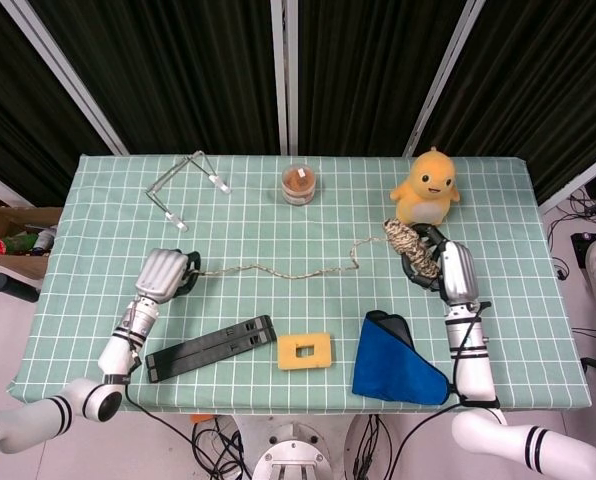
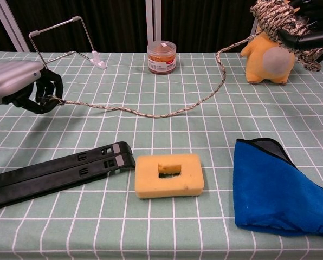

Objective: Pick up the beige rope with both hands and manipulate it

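Rope (image 1: pixel 278 271) strung between left hand (image 1: pixel 163 275) and right hand (image 1: pixel 448 270), sponge (image 1: pixel 305 351) before it

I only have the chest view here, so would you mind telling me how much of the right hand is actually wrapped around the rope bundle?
Observer: From the head view, the right hand grips the coiled end of the beige rope, just in front of the yellow duck toy.
Operator: Thank you. Is the left arm's wrist clear of the black bar?
Observer: Yes, the left hand holds the other rope end, and its forearm runs left of the black bar without touching it.
Operator: And where does the blue cloth end?
Observer: The blue cloth ends short of the table's front edge, beside the right forearm.
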`<state>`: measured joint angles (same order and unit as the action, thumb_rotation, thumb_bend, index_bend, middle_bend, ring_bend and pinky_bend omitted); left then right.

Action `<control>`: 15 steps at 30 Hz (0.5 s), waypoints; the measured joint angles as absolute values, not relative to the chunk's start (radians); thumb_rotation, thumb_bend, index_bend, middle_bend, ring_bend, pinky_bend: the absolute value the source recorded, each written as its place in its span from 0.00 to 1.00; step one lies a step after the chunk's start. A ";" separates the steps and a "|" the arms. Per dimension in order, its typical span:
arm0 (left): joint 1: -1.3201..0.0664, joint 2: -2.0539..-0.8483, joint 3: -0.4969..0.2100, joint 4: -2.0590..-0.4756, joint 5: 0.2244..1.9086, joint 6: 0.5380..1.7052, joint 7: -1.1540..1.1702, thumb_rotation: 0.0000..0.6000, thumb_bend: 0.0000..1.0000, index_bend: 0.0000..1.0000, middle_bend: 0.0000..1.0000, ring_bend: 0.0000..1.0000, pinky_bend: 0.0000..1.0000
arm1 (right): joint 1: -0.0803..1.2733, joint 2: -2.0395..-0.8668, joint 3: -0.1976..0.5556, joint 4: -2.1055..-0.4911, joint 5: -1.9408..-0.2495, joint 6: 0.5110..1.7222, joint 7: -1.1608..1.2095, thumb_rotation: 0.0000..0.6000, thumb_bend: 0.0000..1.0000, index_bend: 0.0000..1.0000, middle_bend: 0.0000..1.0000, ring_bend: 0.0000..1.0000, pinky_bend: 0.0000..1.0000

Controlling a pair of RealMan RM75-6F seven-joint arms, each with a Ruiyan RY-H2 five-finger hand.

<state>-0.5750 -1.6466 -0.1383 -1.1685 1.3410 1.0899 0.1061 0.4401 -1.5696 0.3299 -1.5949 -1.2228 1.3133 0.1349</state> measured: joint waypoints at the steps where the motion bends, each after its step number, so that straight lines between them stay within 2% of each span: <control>1: -0.574 -1.647 -0.139 -1.168 1.345 1.095 0.098 1.00 0.47 0.77 0.75 0.67 0.75 | 0.439 -1.569 0.330 -1.595 -1.223 1.313 0.136 1.00 0.60 0.87 0.68 0.61 0.76; 15: -0.553 -1.628 -0.181 -1.245 1.407 1.237 -0.090 1.00 0.47 0.82 0.81 0.73 0.83 | 0.455 -1.581 0.320 -1.586 -1.282 1.302 0.191 1.00 0.61 0.87 0.68 0.61 0.76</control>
<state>-0.5534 -1.6275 -0.1809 -1.2453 1.4068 1.2366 -0.0899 0.4546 -1.5805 0.3200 -1.5857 -1.2824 1.3015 0.1905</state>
